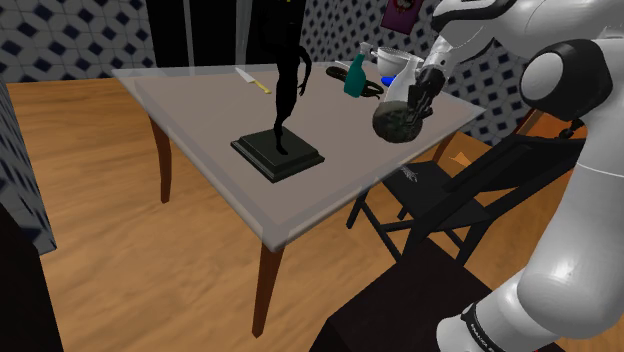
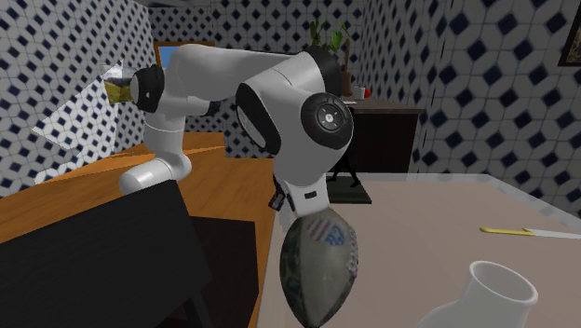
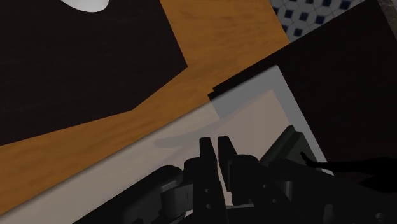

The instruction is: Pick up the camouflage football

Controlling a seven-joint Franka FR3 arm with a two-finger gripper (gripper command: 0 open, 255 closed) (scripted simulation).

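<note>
Mottled green-grey oval football (image 2: 317,270) sits right beside the black tool (image 3: 216,145). Whether the tool grips it, I cannot tell.

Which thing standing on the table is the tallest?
The black figure statue on its square base; it rises far above the teal bottle and white pot.

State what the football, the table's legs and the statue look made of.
Football: mottled green-grey camouflage with a dull sheen, perhaps leather or rubber; unclear. Table legs: smooth reddish-brown, likely stained wood. Statue: uniform black, slightly glossy; metal, stone or resin all fit.
</note>
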